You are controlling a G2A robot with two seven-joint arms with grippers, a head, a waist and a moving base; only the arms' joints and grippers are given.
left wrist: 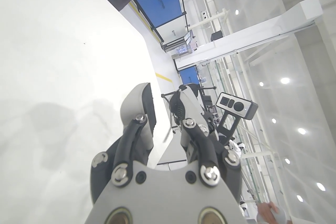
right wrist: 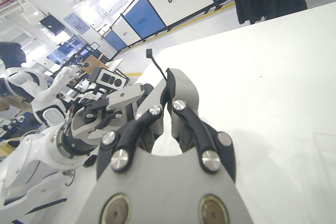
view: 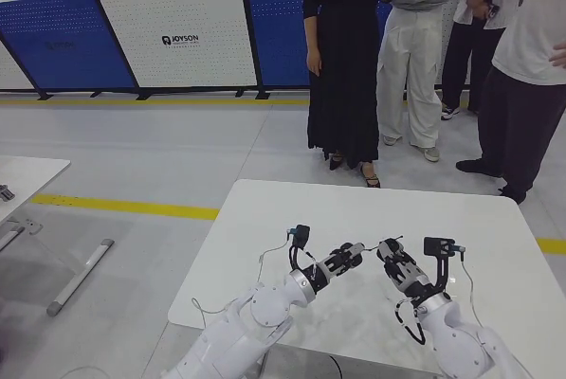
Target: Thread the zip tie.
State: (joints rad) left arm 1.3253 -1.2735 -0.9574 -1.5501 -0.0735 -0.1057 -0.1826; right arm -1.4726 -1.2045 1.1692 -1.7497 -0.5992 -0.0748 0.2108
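A thin black zip tie (right wrist: 154,61) sticks out of my right gripper (right wrist: 168,72), which is shut on its strap; the square head (right wrist: 149,52) points away over the table's corner. My left gripper (left wrist: 164,96) is open, and a thin blurred strip (left wrist: 166,135) lies in the gap between its pads. In the top view the left gripper (view: 356,252) and the right gripper (view: 385,249) face each other tip to tip, a small way apart, above the middle of the white table (view: 453,213).
Several people (view: 344,85) stand on the floor just beyond the table's far edge. A second white table (view: 12,180) stands at the far left. Blue and white partition panels (view: 169,38) line the back.
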